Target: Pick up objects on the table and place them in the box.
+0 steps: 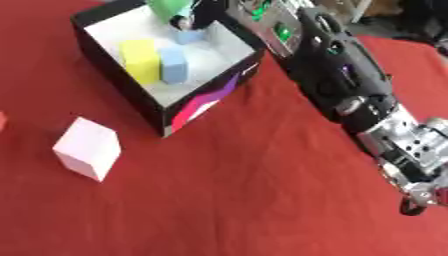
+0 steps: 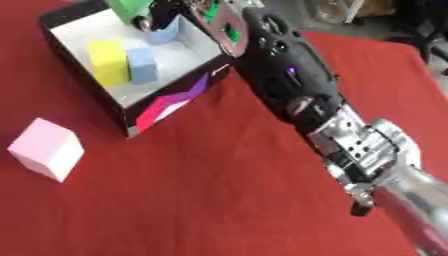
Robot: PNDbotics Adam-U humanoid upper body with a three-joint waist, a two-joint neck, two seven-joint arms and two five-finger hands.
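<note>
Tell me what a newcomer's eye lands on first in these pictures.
First, the robot's right arm, black with silver joints, running diagonally from the lower right up to the box at upper left, where its right hand holds a green block over the inside. Inside the white-floored box lie a yellow block and a light blue block. A pale pink cube sits alone on the red cloth, left of the box.

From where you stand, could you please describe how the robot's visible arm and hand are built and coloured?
The right arm has a bulky glossy black shell with round fittings, a green-lit panel near the wrist and a small purple glint. Nearer the camera it turns to bare silver metal with screw holes. The right hand is black.
</note>
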